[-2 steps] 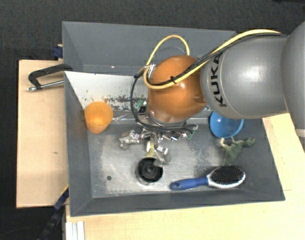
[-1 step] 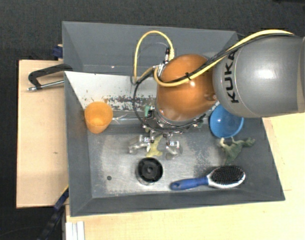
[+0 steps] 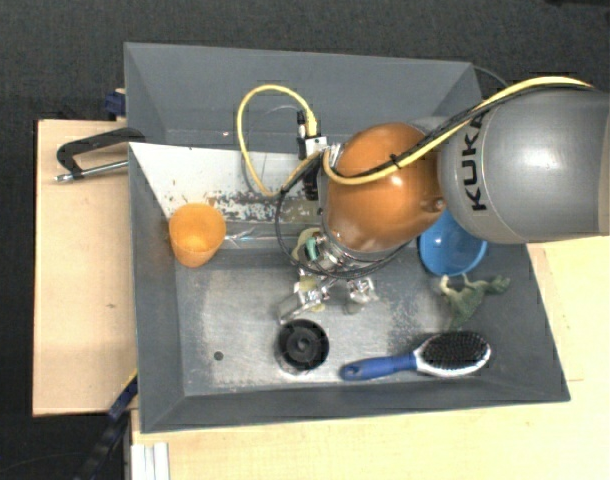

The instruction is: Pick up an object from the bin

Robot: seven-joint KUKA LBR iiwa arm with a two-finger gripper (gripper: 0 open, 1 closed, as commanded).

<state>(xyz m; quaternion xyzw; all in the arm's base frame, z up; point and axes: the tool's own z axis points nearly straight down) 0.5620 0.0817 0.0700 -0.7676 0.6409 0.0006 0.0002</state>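
Gripper (image 3: 333, 292) hangs with fingers spread and empty, just behind the black round disc (image 3: 303, 345). Looks like the approach step to me. Next it'd need to centre over the disc, then drop.

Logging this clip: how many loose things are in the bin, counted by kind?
Cups: 2 (orange cup, blue cup)
Brushes: 1 (blue-handled brush)
Toy figures: 1 (green figure)
Discs: 1 (black round disc)
Total: 5
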